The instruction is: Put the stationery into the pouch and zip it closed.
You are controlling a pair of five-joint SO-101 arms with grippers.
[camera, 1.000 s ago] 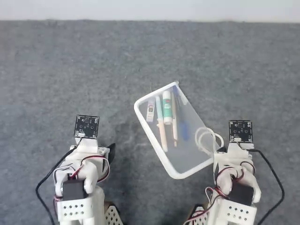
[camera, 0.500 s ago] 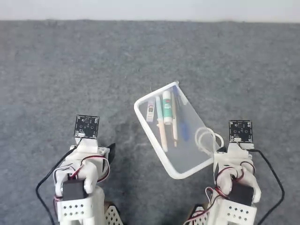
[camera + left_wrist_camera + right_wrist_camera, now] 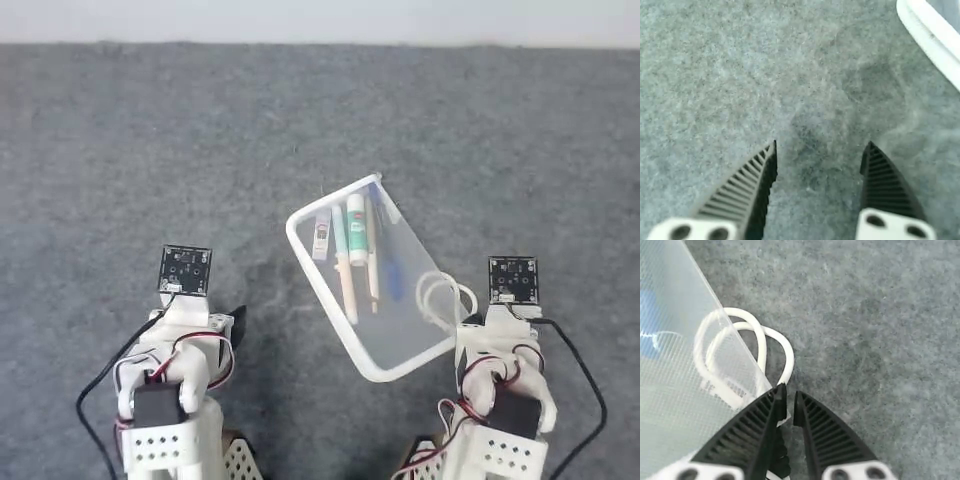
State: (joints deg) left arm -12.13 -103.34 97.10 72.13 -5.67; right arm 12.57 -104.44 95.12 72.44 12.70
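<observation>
Plainly empty, the left hand [image 3: 822,146] gaped wide; the right hand [image 3: 789,390] sat nearly closed beside the white cord loop [image 3: 761,347] of the clear plastic pouch [image 3: 675,380].

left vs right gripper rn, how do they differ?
1. Opening: the left gripper is wide open; the right gripper is shut to a thin slit.
2. Underneath: the left gripper's tips are over bare grey carpet; the right gripper's tips are at a corner of the pouch, beside its white cord loop.
3. Pouch: the left gripper is well apart from it; the right gripper is at its edge.
Shared: black ribbed fingers, white bodies.
</observation>
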